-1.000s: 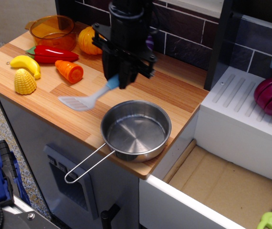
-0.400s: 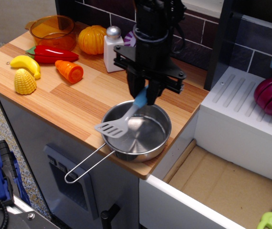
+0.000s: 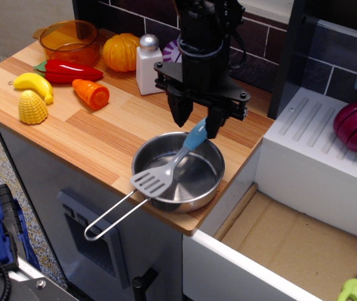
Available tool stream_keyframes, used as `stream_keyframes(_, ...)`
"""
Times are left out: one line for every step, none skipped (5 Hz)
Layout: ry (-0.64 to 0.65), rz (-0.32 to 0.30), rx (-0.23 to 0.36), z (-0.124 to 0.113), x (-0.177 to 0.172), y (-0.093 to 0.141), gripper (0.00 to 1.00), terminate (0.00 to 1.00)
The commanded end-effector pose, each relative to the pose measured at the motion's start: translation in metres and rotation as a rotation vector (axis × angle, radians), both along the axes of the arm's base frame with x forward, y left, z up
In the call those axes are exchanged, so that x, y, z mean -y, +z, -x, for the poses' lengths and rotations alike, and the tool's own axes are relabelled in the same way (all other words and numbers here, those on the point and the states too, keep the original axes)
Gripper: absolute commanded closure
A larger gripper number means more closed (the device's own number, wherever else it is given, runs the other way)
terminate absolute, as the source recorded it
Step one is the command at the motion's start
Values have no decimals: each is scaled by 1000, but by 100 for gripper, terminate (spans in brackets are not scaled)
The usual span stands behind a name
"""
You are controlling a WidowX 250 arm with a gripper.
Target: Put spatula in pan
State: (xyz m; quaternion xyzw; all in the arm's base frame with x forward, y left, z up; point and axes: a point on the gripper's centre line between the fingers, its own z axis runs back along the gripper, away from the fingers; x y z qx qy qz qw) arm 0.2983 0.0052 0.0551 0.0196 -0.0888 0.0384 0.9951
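The steel pan (image 3: 197,180) sits at the counter's front right corner, its wire-loop handle (image 3: 111,217) sticking out over the front edge. The spatula (image 3: 173,164) lies tilted in the pan. Its grey slotted blade (image 3: 151,183) rests over the near-left rim and its light blue handle (image 3: 196,135) points up toward the back. My gripper (image 3: 196,120) hovers just above the pan's far rim, its fingers spread on either side of the handle's top end. It looks open, no longer pinching the handle.
A white salt shaker (image 3: 146,58) and an orange pumpkin (image 3: 121,52) stand behind the gripper. An orange bowl (image 3: 70,39), red pepper (image 3: 72,71), carrot (image 3: 92,94), banana (image 3: 34,83) and corn (image 3: 32,108) lie at the left. A white sink unit (image 3: 310,157) with a purple onion (image 3: 356,126) is at the right.
The gripper carried the spatula right from over the counter to the pan, lowered it, then spread its fingers. The spatula dropped to rest in the pan.
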Motion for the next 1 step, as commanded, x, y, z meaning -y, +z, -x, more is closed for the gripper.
stream_keyframes(2, 1, 34, -3, -1, 9, 0, 100)
